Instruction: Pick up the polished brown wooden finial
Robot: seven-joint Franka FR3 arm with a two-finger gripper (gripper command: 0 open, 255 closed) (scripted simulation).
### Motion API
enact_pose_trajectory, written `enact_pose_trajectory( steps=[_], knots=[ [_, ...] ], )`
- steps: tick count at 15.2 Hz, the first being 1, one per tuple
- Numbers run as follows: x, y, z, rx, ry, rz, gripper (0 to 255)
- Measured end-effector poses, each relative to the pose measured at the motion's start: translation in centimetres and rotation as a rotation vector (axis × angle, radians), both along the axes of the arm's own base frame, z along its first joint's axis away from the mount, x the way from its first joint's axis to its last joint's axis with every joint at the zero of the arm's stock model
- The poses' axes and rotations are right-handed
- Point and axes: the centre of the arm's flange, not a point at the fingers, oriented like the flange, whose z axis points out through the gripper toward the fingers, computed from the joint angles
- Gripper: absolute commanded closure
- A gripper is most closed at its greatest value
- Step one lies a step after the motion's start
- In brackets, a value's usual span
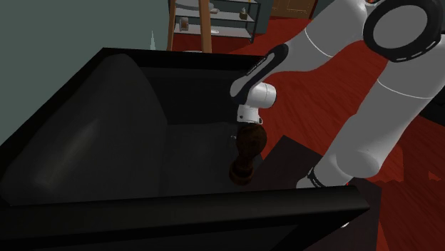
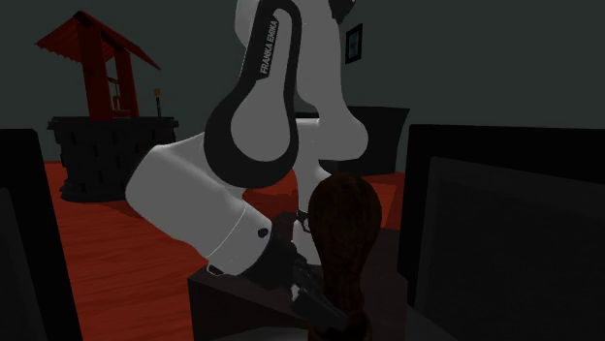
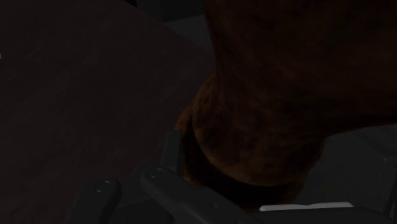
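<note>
Gripper (image 2: 312, 291) sits at 8 o'clock of finial (image 2: 344, 237), by its neck; clamped or not, can't tell. Finial stands approx. upright on black seat (image 1: 85, 142). Prob. hard, slick, lightish: take narrow neck, not bulb.

Second exterior view: brown finial (image 2: 341, 232) base cut off at 6 o'clock edge, arm (image 2: 262, 107) upper links at 12 o'clock.

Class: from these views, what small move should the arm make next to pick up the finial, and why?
Probably a small straight lift, once the hold is sure: the gripper is against the lower part of the upright brown finial, which seems to rest on the dark seat.
</note>
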Motion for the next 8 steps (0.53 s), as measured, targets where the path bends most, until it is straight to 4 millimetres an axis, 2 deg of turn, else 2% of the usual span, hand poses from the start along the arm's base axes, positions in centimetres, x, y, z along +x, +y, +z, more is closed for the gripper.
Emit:
enact_pose_trajectory(
  steps=[1, 2, 8],
  knots=[
    [0.13, 0.08, -0.45, 0.000, 0.000, 0.000, 0],
    [0.16, 0.02, -0.73, 0.000, 0.000, 0.000, 255],
    [0.22, -0.07, -0.90, 0.002, -0.001, 0.000, 255]
  ],
)
